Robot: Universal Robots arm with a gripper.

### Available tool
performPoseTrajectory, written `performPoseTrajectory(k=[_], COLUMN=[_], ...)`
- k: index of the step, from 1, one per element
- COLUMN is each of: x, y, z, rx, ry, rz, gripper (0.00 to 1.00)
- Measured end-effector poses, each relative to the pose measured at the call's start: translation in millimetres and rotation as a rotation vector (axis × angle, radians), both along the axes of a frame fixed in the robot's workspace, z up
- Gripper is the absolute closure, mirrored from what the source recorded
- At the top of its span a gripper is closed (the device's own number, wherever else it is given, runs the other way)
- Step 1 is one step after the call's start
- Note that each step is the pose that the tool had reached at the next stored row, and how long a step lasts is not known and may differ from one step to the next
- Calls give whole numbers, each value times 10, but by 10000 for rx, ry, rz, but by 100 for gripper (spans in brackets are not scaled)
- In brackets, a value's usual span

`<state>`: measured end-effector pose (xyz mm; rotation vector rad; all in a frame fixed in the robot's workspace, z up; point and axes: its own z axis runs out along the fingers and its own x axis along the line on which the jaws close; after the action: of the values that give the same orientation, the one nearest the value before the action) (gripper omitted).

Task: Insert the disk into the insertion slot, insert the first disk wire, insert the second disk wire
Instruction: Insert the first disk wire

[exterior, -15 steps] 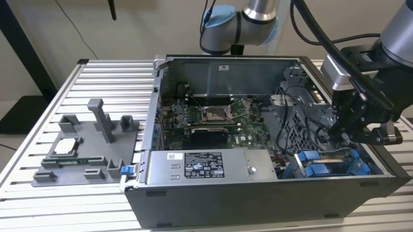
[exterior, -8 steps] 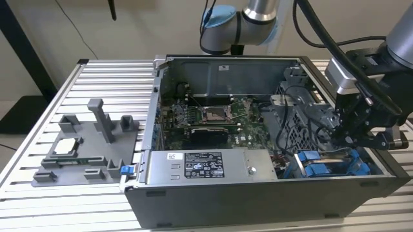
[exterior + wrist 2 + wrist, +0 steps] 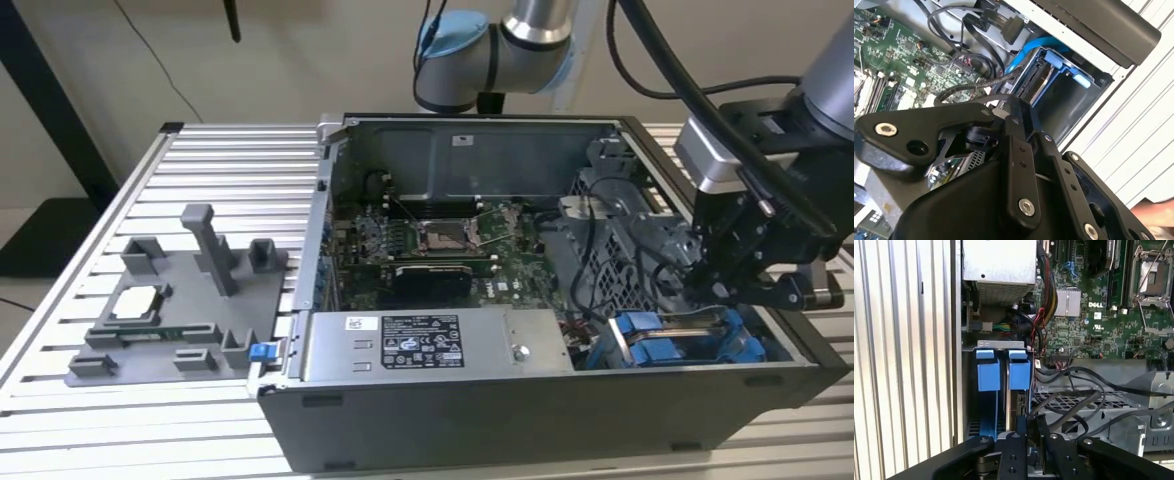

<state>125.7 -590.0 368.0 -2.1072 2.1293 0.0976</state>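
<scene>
The disk [image 3: 1019,372] already sits in the insertion slot [image 3: 1001,344] at the corner of the open computer case [image 3: 534,420], its blue carrier tab standing just beside a second blue tab in the same bay. In the exterior view, that bay lies at the case's near corner on the exterior view's right. I judge the first step done and the first-wire step in hand.

My end effector [image 3: 1033,450] hangs over the end of the slot away from the tabs, low inside the case in the exterior view [image 3: 750,285]. Its jaws are drawn nearly together on what looks like the black plug of a disk wire [image 3: 1066,399]. The cable loops away from the jaws across the grey metal cage toward the motherboard [image 3: 1094,315]. I cannot see whether the plug touches the disk.

To my judgement, seating it calls for keeping the plug square to the disk's edge, pressing straight, and keeping the neighbouring black cables from snagging.
</scene>
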Motion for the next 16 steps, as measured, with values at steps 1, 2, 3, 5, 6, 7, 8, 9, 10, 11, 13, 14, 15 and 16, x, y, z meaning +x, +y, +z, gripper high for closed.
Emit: performPoseTrajectory(k=[1, 2, 3, 5, 6, 7, 8, 9, 10, 11, 13, 14, 15, 16], x=[10, 22, 35, 67, 84, 103, 120, 136, 152, 167, 197, 213, 227, 241], y=[0, 0, 0, -2, -3, -3, -4, -5, -6, -7, -9, -10, -11, -12], z=[-1, -2, -5, -12, -15, -19, -22, -26, -29, -31, -37, -41, -43, -46], rx=[-12, -19, -18, -18, -18, -18, -19, -18, -18, -19, -18, -18, -18, -19], ry=[81, 153, 199, 239, 255, 274, 290, 305, 319, 331, 357, 371, 384, 396], rz=[1, 1, 1, 0, 0, 0, 0, 0, 1, 0, 1, 1, 0, 0], gripper=[100, 100, 100, 100, 100, 100, 100, 100, 100, 100, 100, 100, 100, 100])
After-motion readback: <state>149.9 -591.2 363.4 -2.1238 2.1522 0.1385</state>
